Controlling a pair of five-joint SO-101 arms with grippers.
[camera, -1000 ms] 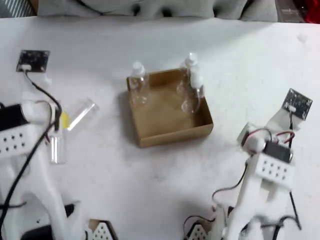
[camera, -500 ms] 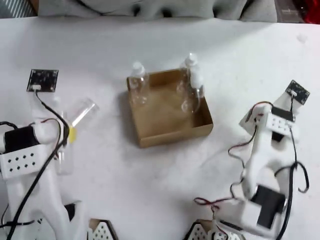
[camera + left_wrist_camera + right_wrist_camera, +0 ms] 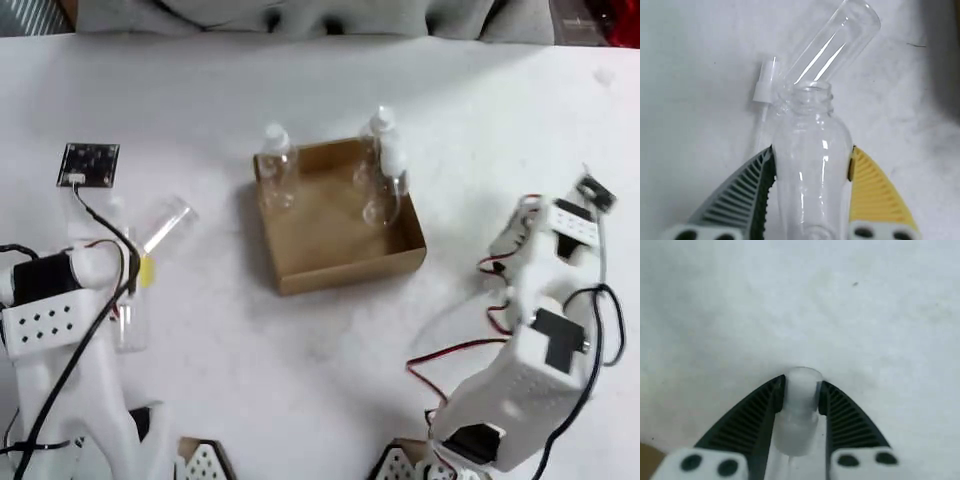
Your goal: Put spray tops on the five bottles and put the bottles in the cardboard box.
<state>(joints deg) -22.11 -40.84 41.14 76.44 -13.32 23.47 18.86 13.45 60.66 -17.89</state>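
Note:
My left gripper (image 3: 811, 152) is shut on a clear bottle (image 3: 810, 165) with a bare open neck; in the high view that bottle (image 3: 130, 322) is at the left of the table. Just past its neck lie a second capless bottle (image 3: 835, 42) (image 3: 161, 224) and a loose spray top (image 3: 765, 90) with its thin tube. My right gripper (image 3: 801, 382) is shut on a white spray top (image 3: 799, 405) above bare table. The cardboard box (image 3: 340, 262) stands mid-table with three capped bottles upright in it (image 3: 278, 168) (image 3: 378, 150) (image 3: 388, 192).
The right arm (image 3: 545, 260) stands folded at the table's right side, with red and black cables looping near its base (image 3: 450, 360). White tabletop (image 3: 300, 340) lies between the arms in front of the box.
The right arm has swung up and out toward the far right edge, changing its pose a lot. The left arm shifted slightly nearer and rightward with its bottle.

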